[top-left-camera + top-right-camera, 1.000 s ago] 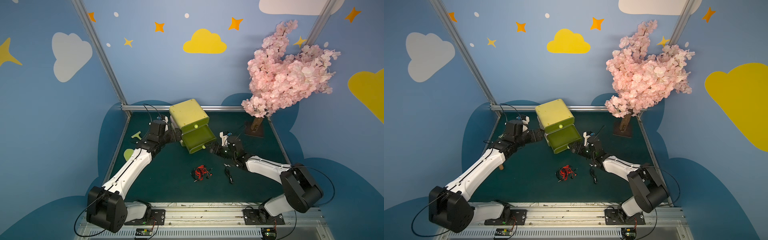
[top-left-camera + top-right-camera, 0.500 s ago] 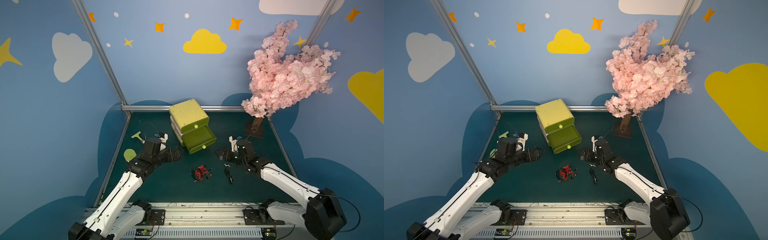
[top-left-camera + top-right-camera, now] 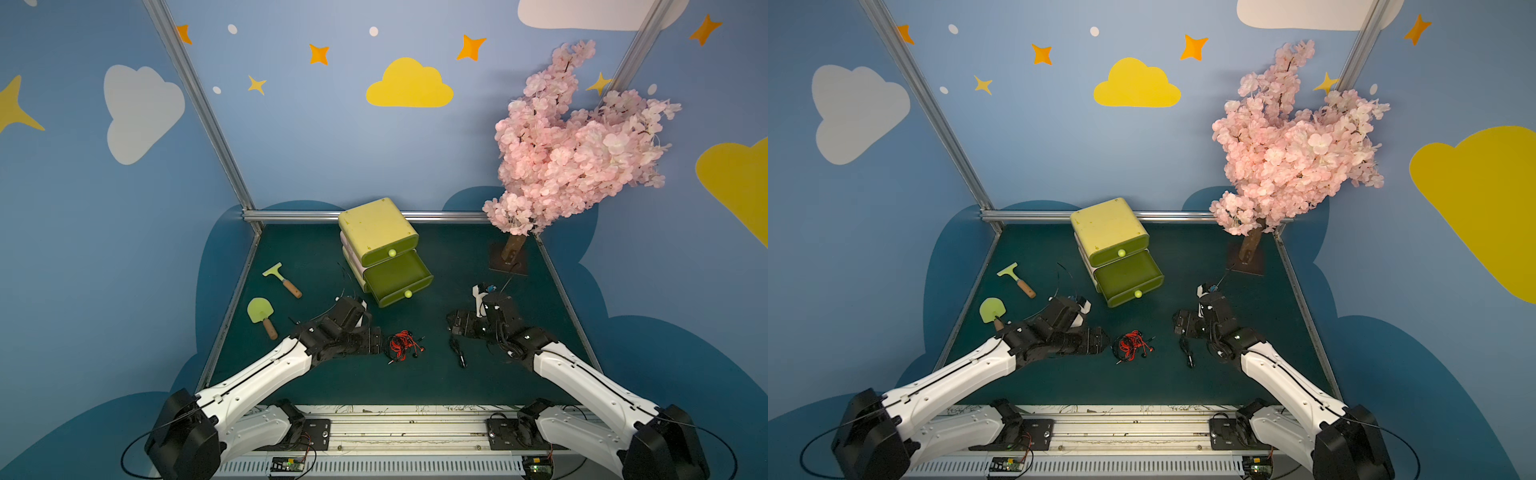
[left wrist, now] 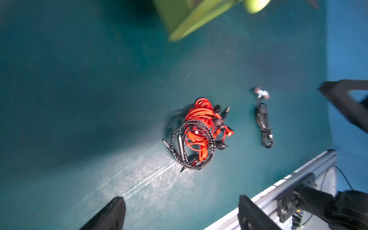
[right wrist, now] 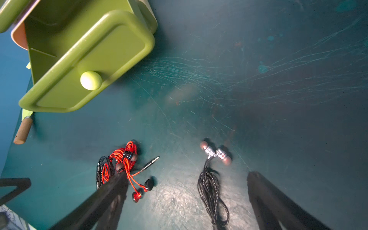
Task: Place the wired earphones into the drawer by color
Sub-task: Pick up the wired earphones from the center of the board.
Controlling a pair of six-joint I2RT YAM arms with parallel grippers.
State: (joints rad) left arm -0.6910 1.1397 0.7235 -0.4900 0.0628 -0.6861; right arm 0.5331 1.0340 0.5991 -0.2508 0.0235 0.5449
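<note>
The green drawer unit (image 3: 376,226) stands at the back with its lower drawer (image 3: 397,276) pulled out. Red-and-black wired earphones (image 3: 402,345) lie coiled on the mat in front of it. A black bundle (image 3: 458,352) lies just to their right. My left gripper (image 3: 376,340) is open at the red bundle's left edge, with nothing between its fingers (image 4: 111,213). My right gripper (image 3: 453,324) is open above the black earphones (image 5: 211,189), whose cable lies on the mat between the two fingers (image 5: 264,191). The red bundle (image 5: 119,165) sits beside its other finger.
A green scraper (image 3: 282,279) and a green shovel (image 3: 262,315), both wooden-handled, lie at the left. A pink blossom tree (image 3: 573,149) on a square base (image 3: 509,262) stands at the back right. A metal rail (image 3: 395,419) runs along the front edge.
Both arms have drawn back from the drawer unit toward the front. The left gripper has come down beside the red bundle, the right over the black one. The earphones have not moved.
</note>
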